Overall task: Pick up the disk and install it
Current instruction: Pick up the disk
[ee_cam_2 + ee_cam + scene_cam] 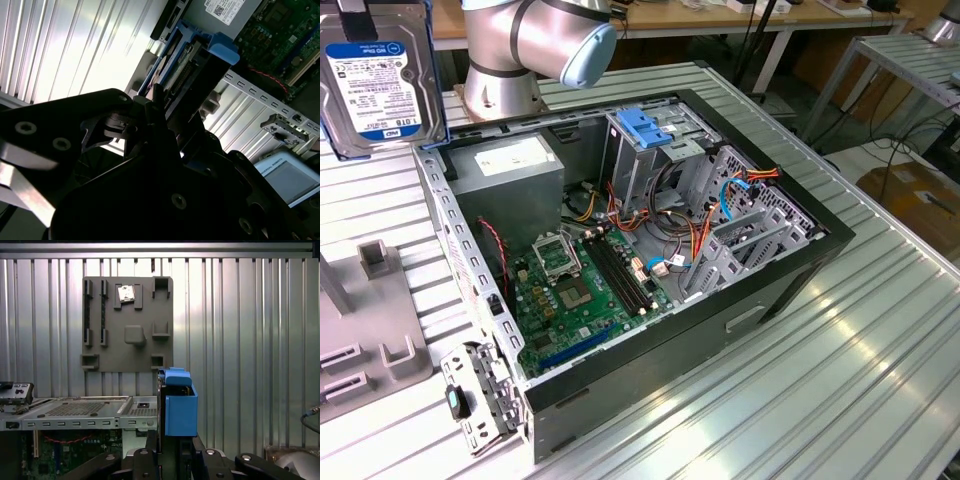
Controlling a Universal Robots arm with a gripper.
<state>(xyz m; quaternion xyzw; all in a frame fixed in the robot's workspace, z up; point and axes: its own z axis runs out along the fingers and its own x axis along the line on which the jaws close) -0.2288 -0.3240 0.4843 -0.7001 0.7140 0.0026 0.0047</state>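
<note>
While our tool clamps the disk, held clear of the table, we judge pickup done and fitting it into the open computer case undone.

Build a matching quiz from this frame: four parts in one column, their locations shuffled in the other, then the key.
Things
1. the disk
2. motherboard
3. grey fixture plate
4. blue latch

Places
A. on top of the drive cage inside the case
B. flat on the ribbed table, beside the case
C. on the floor of the open case
D. raised outside the case, in the top corner on the exterior view's left

Pairs: 1-D, 2-C, 3-B, 4-A
</note>
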